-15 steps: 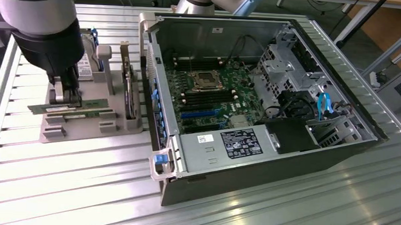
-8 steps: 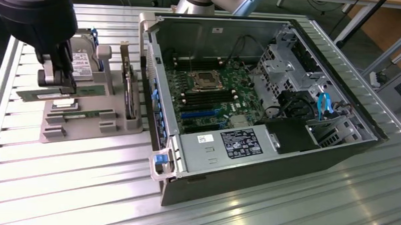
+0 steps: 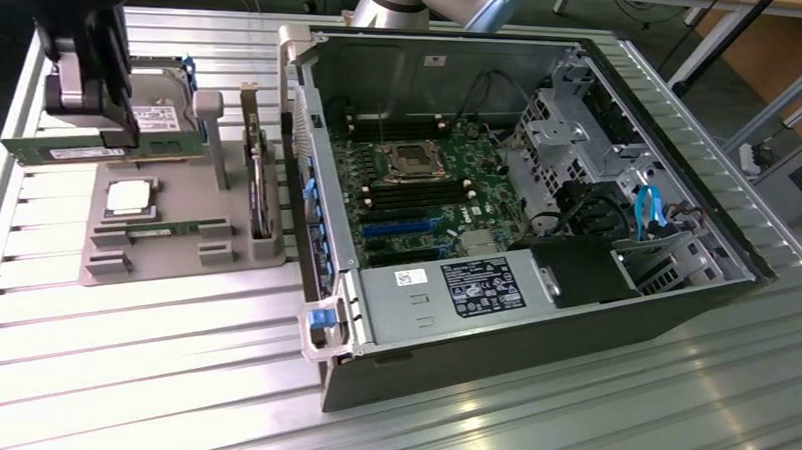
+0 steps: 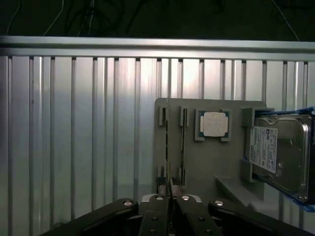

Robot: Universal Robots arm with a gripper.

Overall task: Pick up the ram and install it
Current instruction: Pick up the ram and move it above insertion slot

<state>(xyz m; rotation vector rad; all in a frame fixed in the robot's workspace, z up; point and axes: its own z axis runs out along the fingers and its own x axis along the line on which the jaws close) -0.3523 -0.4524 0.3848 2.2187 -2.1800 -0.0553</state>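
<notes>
Exterior view: your hand (image 3: 100, 126), pinched narrow on the ram (image 3: 59, 151), hangs by the grey holder (image 3: 172, 267), well apart from the open case (image 3: 421, 61); a thin edge grip could let it tilt and jam.

Hard white glare burns out the ribbed desk (image 3: 131, 306) at the lower left of the exterior view, with softer streaks at its lower right. The open computer case (image 3: 421, 66) is dim inside, its walls shading the motherboard (image 3: 429, 196). At upper left the end effector (image 3: 117, 135) is a near-black silhouette, and the ram (image 3: 63, 152) beneath it is lit pale green. In the wrist view the desk slats gleam in pale streaks against a black background.
</notes>
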